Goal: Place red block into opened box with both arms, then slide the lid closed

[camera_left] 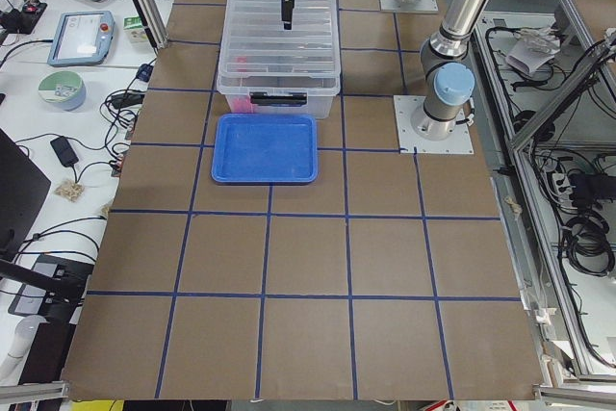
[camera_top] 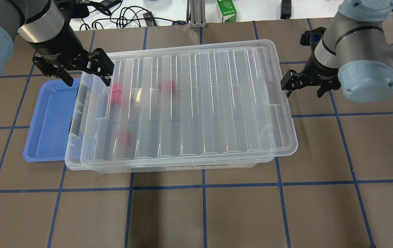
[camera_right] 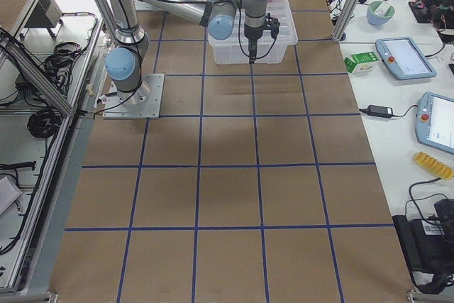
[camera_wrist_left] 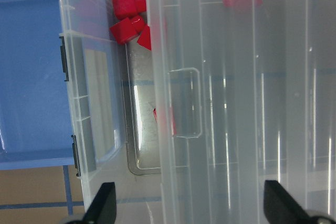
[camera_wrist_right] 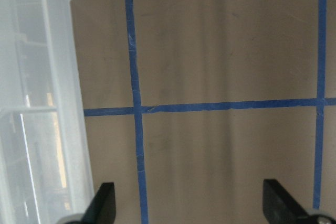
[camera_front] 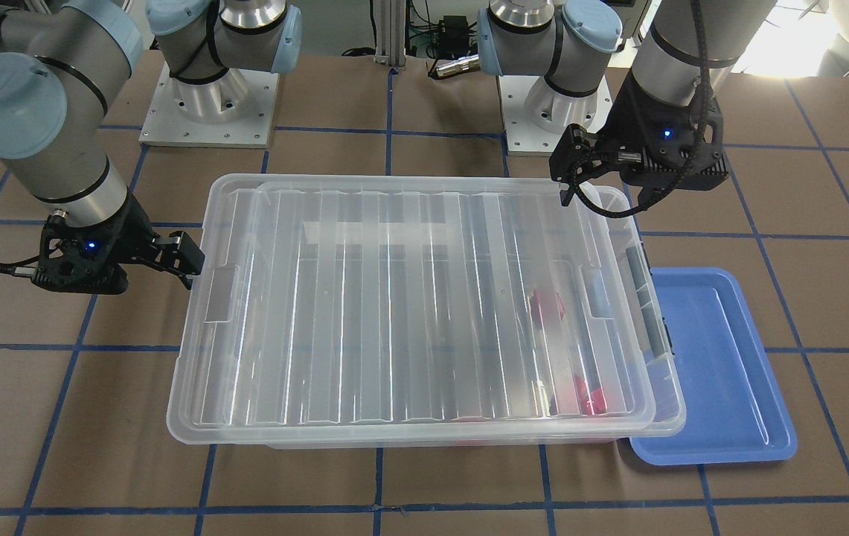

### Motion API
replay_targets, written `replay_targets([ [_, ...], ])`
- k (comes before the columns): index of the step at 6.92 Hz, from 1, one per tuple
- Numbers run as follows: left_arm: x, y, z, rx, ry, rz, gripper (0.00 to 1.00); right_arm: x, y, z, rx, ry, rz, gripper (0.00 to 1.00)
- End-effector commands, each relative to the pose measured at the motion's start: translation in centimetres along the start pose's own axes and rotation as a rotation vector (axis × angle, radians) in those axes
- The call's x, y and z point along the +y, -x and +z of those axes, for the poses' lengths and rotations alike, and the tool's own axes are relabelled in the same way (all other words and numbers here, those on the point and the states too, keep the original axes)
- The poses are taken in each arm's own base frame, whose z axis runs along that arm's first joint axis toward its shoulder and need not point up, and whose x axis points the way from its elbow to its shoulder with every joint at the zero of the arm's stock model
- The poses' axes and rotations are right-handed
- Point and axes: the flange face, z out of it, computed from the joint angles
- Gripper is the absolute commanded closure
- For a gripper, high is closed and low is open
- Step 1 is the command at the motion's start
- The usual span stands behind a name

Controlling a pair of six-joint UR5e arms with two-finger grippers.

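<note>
The clear box (camera_top: 74, 137) sits mid-table with the ribbed lid (camera_top: 196, 103) lying on it. The lid is shifted toward my right, so a narrow strip stays uncovered at the box's left end (camera_wrist_left: 100, 93). Through the lid I see a bunch of red pieces (camera_top: 116, 93), a lone red block (camera_top: 167, 86) and another lone red piece (camera_top: 124, 137); I cannot tell which is the task's. My left gripper (camera_top: 86, 74) hangs open above the lid's left edge and its handle recess (camera_wrist_left: 184, 103). My right gripper (camera_top: 303, 88) is open and empty over bare table, just off the lid's right edge (camera_wrist_right: 58, 103).
A shallow blue tray (camera_top: 50, 120) lies against the box's left end. Blue tape lines cross the brown table (camera_top: 203, 213). Cables and a green carton (camera_top: 226, 10) sit beyond the far edge. Both arm bases (camera_front: 208, 112) stand on the near side of the box.
</note>
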Motion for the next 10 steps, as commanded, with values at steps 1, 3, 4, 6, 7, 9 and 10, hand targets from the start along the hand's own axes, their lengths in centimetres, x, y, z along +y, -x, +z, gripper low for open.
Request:
replay_targets([
  [1,-0.5,0.1,0.9,-0.002,0.021,-0.002,0.00,0.1,1.3,0.0,-0.014,-0.003,-0.004,0.00],
  [3,-0.2,0.1,0.0,-0.007,0.014,-0.003,0.00,-1.0,1.2,-2.0,-0.006,-0.021,-0.008,0.00],
  [4,-0.4,0.2,-0.5,-0.007,0.008,-0.005,0.00,-1.7,1.3,-5.7,-0.008,-0.006,-0.007,0.00],
  [6,-0.4,0.2,-0.4,-0.007,0.014,-0.005,0.00,-0.9,4.4,-15.8,-0.020,0.012,0.083,0.00],
  [7,-0.4,0.2,-0.4,-0.007,0.014,-0.006,0.00,0.8,8.8,-17.5,-0.013,0.019,0.107,0.00],
  [9,-0.4,0.1,-0.4,-0.005,0.012,-0.005,0.00,4.3,12.0,-17.8,-0.011,0.002,0.068,0.00],
  [10,-0.4,0.2,-0.4,-0.005,0.012,-0.005,0.00,4.3,11.6,-17.7,0.023,-0.002,0.059,0.00],
])
